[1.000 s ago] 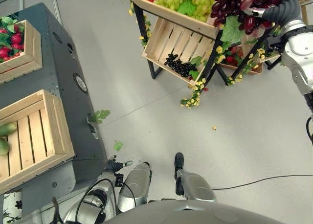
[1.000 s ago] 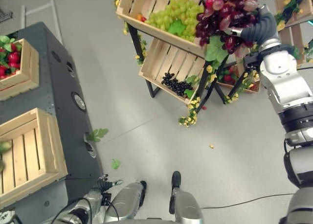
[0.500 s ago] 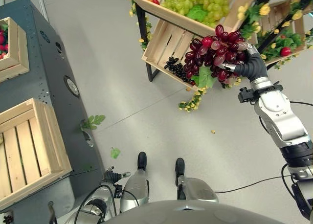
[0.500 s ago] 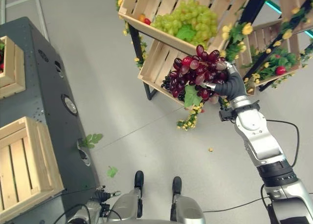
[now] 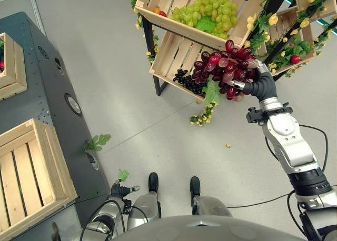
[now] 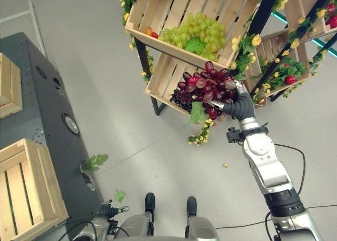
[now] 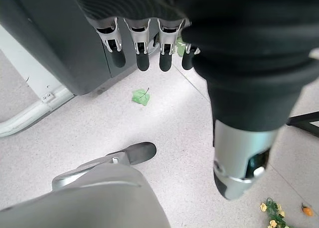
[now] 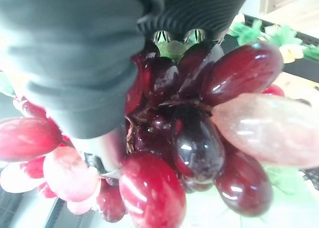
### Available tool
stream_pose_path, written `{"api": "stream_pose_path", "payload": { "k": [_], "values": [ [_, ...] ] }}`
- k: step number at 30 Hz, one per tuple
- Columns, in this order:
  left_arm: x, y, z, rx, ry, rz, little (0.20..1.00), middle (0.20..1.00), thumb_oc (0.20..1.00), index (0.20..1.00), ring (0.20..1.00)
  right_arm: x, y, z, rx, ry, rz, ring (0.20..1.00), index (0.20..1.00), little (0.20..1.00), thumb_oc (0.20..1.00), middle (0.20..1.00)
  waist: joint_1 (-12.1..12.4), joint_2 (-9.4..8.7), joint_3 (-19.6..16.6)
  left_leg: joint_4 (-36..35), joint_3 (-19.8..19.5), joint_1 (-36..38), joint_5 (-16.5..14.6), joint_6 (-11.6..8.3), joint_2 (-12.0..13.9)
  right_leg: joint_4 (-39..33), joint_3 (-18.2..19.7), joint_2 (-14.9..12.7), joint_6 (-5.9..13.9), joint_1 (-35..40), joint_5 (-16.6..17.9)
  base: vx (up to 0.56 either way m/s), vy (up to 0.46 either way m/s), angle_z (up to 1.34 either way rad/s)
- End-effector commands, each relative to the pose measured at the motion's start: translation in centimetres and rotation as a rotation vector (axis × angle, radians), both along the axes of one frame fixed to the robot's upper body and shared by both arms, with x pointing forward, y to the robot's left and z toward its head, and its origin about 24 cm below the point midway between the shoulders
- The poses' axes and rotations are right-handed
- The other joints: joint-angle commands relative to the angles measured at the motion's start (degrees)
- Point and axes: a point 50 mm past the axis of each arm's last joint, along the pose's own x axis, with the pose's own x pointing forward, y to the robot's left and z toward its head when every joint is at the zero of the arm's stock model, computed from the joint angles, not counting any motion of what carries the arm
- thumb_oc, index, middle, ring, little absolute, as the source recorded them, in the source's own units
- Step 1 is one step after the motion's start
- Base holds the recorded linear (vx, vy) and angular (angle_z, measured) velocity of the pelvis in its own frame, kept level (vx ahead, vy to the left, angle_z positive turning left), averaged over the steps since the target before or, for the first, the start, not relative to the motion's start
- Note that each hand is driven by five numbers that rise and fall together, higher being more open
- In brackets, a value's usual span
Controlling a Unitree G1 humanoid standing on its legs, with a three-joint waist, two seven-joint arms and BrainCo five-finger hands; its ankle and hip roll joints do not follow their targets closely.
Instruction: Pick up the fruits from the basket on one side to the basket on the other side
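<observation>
One bunch of red grapes (image 5: 224,67) is clamped in your right hand (image 5: 260,86), held in the air just in front of the display rack (image 5: 184,25); a second ago it sat up at the rack's top crate beside the green grapes (image 5: 208,8), so it's come down a little and the pick looks done. The rack's top crate, beside the green grapes, is the likely drop, close to the hand

Right eye: same grip, fingers curled round the bunch, black grapes (image 6: 176,96) in the lower crate behind it

Left wrist: left hand (image 7: 144,44) hangs idle, fingers straight and apart, holding nothing, a loose green leaf (image 7: 141,96) on the floor below

Right wrist: grapes fill the palm, thumb pressed into the cluster; setting it down in the rack comes next, I'd judge
</observation>
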Motion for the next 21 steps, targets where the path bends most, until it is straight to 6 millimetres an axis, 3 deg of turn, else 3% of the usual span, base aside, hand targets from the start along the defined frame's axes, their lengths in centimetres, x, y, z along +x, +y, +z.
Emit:
{"api": "stream_pose_path", "payload": {
  "k": [1,10,11,15,21],
  "values": [
    [-0.6,0.4,-0.3,0.044,0.055,-0.027,1.0,1.0,1.0,1.0,1.0,0.4,1.7,5.5,0.016,-0.256,0.07,0.2,0.2,0.2,0.2,0.2,1.1,-2.96,-3.0,1.2,-1.1,-0.8,-5.6,-0.34,-0.4,0.2,1.3,-6.1,6.54,-0.3,-3.5,0.0,0.0,0.0],
    [-0.8,0.8,-0.3,0.043,0.065,-0.028,1.0,1.0,1.0,1.0,1.0,3.0,1.3,9.7,-0.048,-0.304,0.05,0.2,0.2,0.2,0.2,0.2,2.4,-4.16,-2.8,1.2,-1.6,-1.4,-5.3,-0.39,-0.6,0.2,1.0,-6.3,6.76,-0.9,-3.1,0.0,-0.001,0.02],
    [-0.9,1.2,-0.3,0.05,0.07,-0.022,1.0,1.0,1.0,1.0,1.0,3.6,0.8,11.0,-0.072,-0.321,0.021,0.2,0.2,0.2,0.2,0.2,2.9,-4.72,-2.7,1.2,-1.7,-1.7,-5.1,-0.43,-0.6,0.2,0.9,-6.3,6.77,-1.2,-3.0,0.0,0.0,0.0],
    [-1.0,1.5,-0.2,0.056,0.077,-0.015,1.0,1.0,1.0,1.0,1.0,4.6,0.5,13.2,-0.106,-0.339,-0.011,0.2,0.2,0.2,0.2,0.2,3.2,-5.32,-2.3,1.2,-1.9,-1.9,-5.0,-0.42,-0.6,0.2,0.8,-6.2,6.76,-1.3,-2.8,-0.01,-0.002,0.0],
    [-0.9,2.0,-0.1,0.053,0.07,-0.002,1.0,1.0,1.0,1.0,1.0,5.9,0.5,15.4,-0.142,-0.339,-0.044,0.2,0.2,0.2,0.2,0.2,4.0,-6.18,-1.8,1.3,-2.3,-2.7,-4.7,-0.47,-0.5,0.2,0.4,-6.1,6.71,-1.9,-2.5,0.0,-0.002,0.01]
  ]
}}
